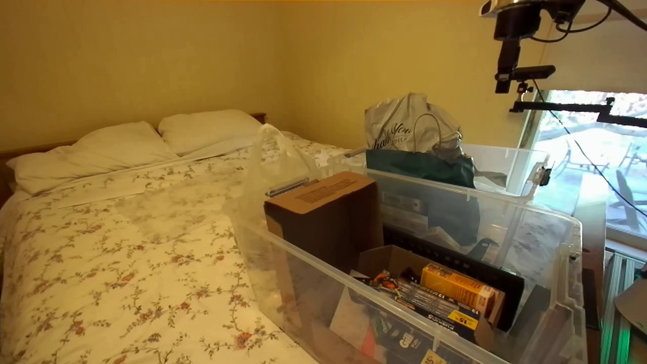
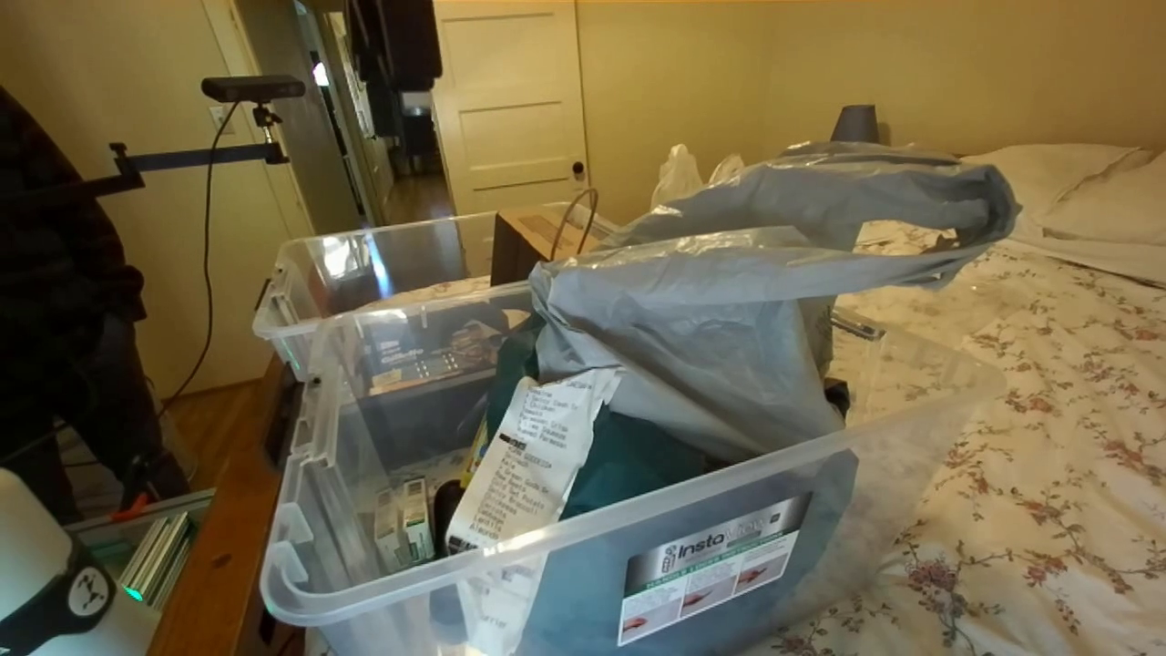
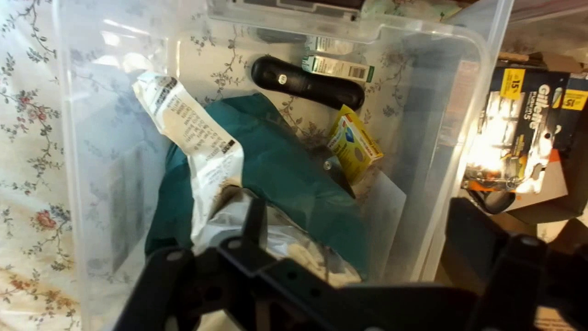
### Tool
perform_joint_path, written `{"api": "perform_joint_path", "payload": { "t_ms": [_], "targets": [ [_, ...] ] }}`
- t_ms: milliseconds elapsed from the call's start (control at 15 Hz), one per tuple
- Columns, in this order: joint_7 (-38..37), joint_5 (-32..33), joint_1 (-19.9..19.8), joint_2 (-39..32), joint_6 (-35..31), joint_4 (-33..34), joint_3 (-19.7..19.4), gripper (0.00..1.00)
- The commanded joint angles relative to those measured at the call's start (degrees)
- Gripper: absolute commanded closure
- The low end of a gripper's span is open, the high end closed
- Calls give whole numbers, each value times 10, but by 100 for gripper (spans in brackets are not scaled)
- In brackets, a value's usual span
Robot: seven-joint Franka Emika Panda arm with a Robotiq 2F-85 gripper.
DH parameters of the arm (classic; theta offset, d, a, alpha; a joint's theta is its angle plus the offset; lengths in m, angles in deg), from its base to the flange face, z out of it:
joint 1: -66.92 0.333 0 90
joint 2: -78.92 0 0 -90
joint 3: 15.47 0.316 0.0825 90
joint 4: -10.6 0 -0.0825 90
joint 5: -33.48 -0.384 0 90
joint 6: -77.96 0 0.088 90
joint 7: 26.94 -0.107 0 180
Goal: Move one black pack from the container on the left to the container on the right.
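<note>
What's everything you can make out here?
Bed: one, white floral, foreground
Pillows: two, white, on bed
Pack container: one, clear, on bed
Gillette packs: at least two, black, inside
Cardboard boxes: two, brown, inside
Bag container: one, clear, alongside
Shopping bag: one, green, inside
Receipt: one, white, inside
Oblong item: one, black, inside
Product boxes: at least four, orange, yellow, white-green, both containers
Plastic bags: two, grey, whitish, at containers
Cameras: two, black, on brackets
Person: one, dark-clothed, picture edge
Robot arm: one, white, picture corner
Gripper: one, black, above containers
</note>
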Motion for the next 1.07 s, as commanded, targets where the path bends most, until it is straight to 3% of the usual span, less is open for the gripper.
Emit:
{"api": "perform_joint_path", "payload": {
  "t_ms": [0, 133, 267, 333, 600, 1000],
  "targets": [
    [-78, 18, 45, 54, -27, -60, 83, 0],
    [-77, 6, 82, 57, -20, -68, 113, 0],
    [-30, -7, 123, 52, 1, -60, 120, 0],
    [-67, 5, 108, 40, -8, -52, 118, 0],
    [-51, 3, 130, 42, -6, -55, 122, 0],
    [-239, -41, 157, -9, -57, -44, 233, 0]
  ]
}}
